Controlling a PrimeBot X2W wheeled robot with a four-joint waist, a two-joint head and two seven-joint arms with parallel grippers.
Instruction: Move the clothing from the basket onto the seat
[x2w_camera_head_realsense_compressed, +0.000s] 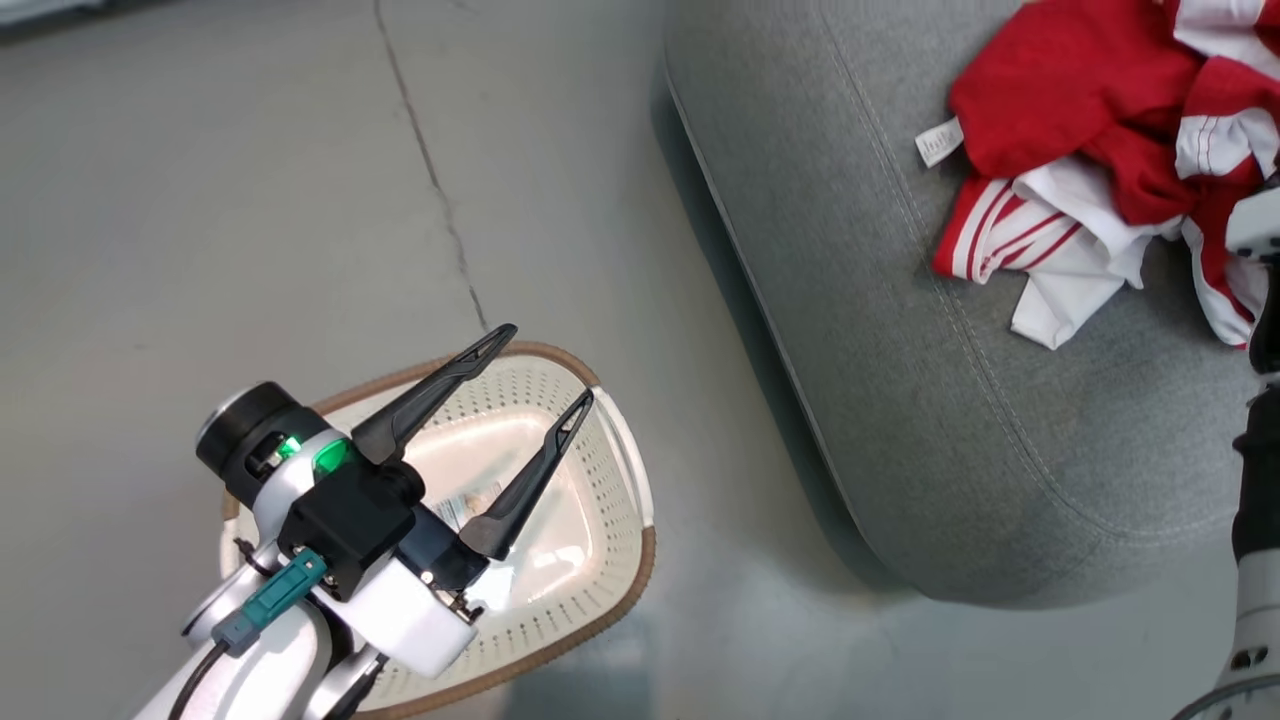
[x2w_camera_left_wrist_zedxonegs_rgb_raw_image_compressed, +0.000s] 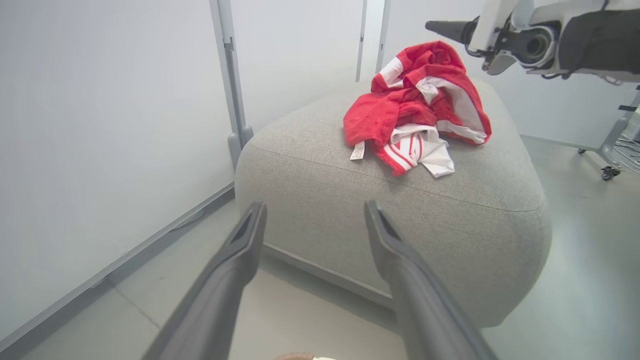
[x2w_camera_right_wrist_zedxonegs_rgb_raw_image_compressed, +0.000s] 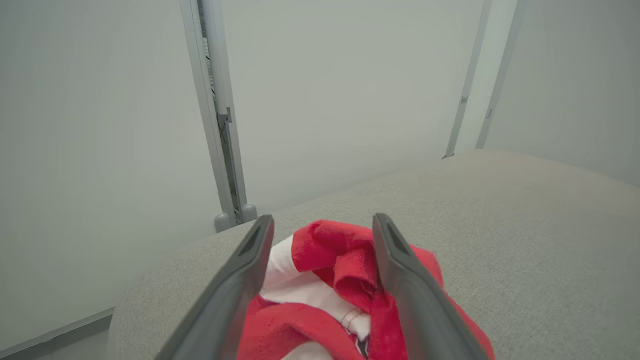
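hovering above basket (x2w_camera_head_realsense_compressed: 592, 562), left jaws spread wide, clothing (x2w_camera_head_realsense_compressed: 1080, 95) on seat (x2w_camera_head_realsense_compressed: 900, 400)

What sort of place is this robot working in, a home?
Likely a lab or test studio rather than a home: a bare grey floor with a crack, plain white partition panels on metal posts, and a grey seat beside a laundry basket.
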